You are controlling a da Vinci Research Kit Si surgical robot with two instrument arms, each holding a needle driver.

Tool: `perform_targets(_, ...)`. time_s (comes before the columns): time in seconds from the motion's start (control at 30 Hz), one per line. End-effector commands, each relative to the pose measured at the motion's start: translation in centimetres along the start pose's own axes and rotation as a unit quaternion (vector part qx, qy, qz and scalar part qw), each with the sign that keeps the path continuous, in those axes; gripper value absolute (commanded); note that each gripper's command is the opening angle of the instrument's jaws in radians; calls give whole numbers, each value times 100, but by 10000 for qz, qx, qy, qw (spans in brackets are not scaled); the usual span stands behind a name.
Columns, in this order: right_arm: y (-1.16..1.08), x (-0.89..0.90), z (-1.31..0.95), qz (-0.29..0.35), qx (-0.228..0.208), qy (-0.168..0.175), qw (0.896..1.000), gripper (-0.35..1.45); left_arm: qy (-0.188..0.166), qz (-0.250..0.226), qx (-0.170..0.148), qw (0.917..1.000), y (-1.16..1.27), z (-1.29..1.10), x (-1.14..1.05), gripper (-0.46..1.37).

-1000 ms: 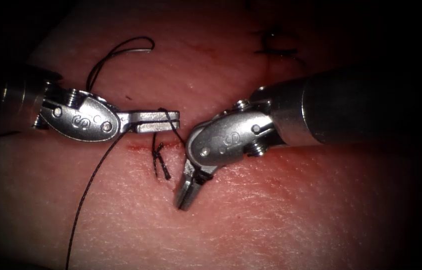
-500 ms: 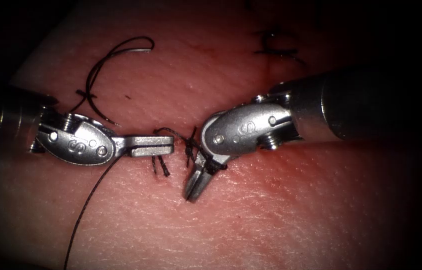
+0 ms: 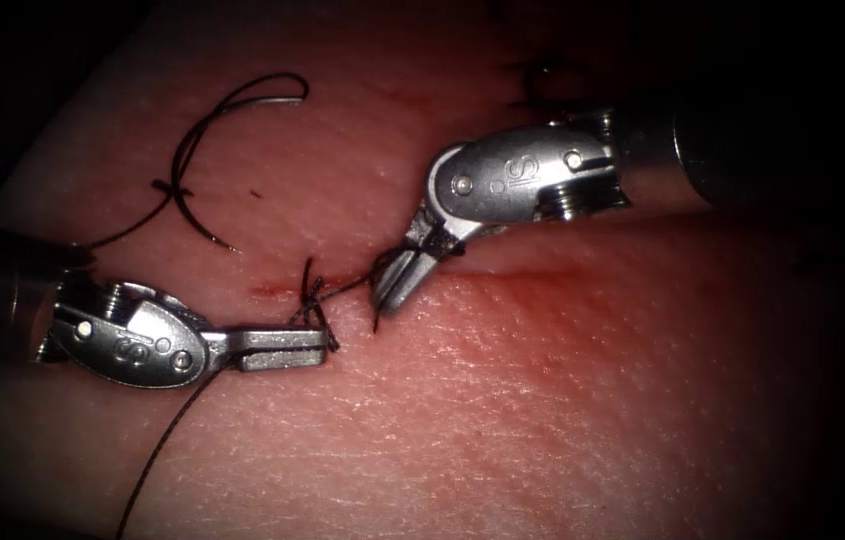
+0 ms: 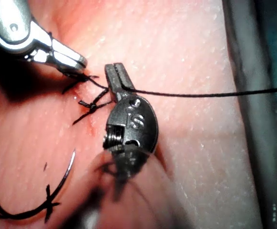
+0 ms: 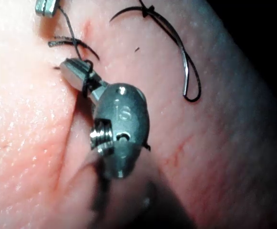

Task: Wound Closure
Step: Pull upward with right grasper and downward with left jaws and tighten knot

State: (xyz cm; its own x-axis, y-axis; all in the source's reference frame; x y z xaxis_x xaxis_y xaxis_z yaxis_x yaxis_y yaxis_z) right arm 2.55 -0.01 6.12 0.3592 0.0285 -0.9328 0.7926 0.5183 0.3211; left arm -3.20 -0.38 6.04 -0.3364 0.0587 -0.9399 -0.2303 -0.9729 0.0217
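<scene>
Over the cut (image 3: 287, 291), my end effectors have pulled apart: left (image 3: 314, 347) and right (image 3: 390, 293) each clamped on thread (image 3: 347, 285), knot (image 3: 313, 292) apparently cinching. Needle (image 3: 204, 222) lies free on tissue (image 3: 562, 400).

Both tools were bright polished steel: the left tool (image 3: 282, 348) had an oval wrist housing stamped with an "S" and two round pins. The right tool (image 3: 404, 280) matched, with a threaded screw and dark grey shaft (image 3: 742, 150).
</scene>
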Motion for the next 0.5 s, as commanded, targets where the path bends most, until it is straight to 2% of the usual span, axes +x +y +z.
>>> perform_targets(0.03, 1, -2, -1, 8, -56, 53, 10000, -35, -12, 9, -44, 10000, 3, 1, -1, -35)
perform_targets(0.13, 5, -5, -5, 97, -169, 262, 9995, -35, -18, -16, -72, 10000, 17, 0, 2, -35)
perform_targets(0.37, 15, -13, -14, 446, -432, 324, 9975, -35, 9, -28, -131, 9999, 43, -2, 12, -35)
perform_targets(0.5, 21, -20, -22, 627, -634, 337, 9954, -35, 41, -22, -157, 9999, 60, -1, 25, -35)
